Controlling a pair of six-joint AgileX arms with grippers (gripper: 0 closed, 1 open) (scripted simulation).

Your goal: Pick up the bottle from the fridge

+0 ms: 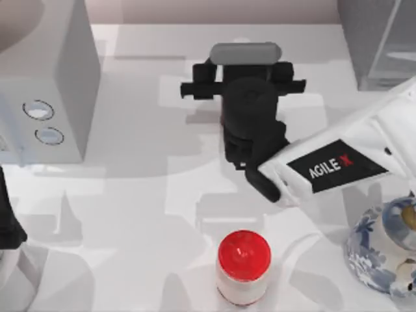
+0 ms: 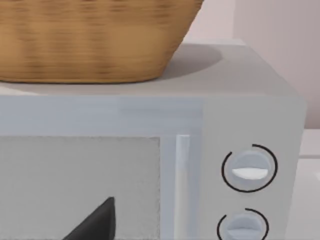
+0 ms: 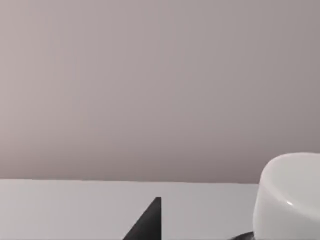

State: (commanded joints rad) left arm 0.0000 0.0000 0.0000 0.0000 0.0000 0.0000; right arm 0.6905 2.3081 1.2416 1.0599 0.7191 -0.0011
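White tabletop (image 1: 143, 195), our right gripper (image 1: 244, 70) at upper centre is well behind the pale bottle (image 1: 246, 52), not holding it, fridge (image 1: 380, 45) upper right, left arm (image 1: 8, 224) parked lower left; bottle probably light, rigid, slick, so grab mid-body.

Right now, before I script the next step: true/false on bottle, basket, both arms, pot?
1. The red-capped bottle is inside the fridge. False: it stands on the open table, near the front edge.
2. The wicker basket sits on the grey box with two dials. True.
3. The right claw is over the table's middle, toward the back. True.
4. The blue-and-white pot is at the table's left. False: it is at the right, near the front.
5. The left arm sits at the left edge. True.
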